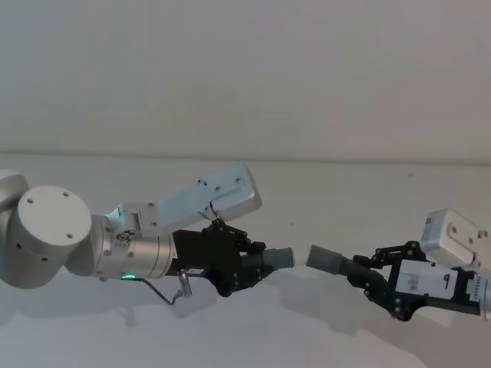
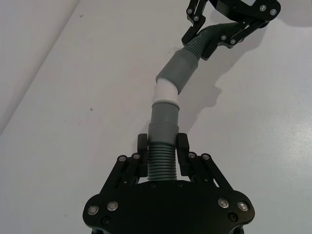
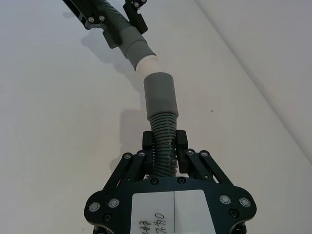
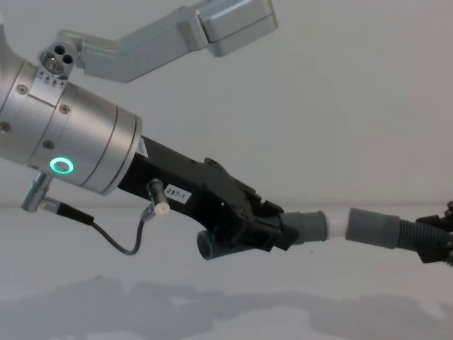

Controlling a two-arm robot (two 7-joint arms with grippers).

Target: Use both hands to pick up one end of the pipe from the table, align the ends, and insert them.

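In the left wrist view the left pincer [image 2: 163, 151] is clenched on the ribbed body of its pipe piece [image 2: 162, 141], a pad on each side of the corrugation, and the piece runs straight out from the pincer along its own long axis to a grey collar with a white tip [image 2: 164, 91]. Just beyond that tip stands the wide grey collar [image 2: 178, 70] of the other piece, and from here the two axes do not quite line up: the far collar slants off to one side, so the white tip meets its mouth at a slight angle rather than square on. The right wrist view gives the same relation from the opposite side: the right pincer [image 3: 165, 146] is likewise clenched on ribbed hose, its open collar [image 3: 160, 95] pointing toward the white tip [image 3: 147, 65], with the two close together but not seated. From the chest, the white tip [image 4: 338, 225] lies between the two grey collars at about one height, so the mismatch appears to be sideways rather than vertical. In the head view both pieces hang clear above the white surface [image 1: 322, 199], the left piece's end [image 1: 282, 257] and the right piece's end [image 1: 324, 259] facing each other across a small gap. The insertion likely turns on swinging one piece to make the axes coincide before pushing the ends together.
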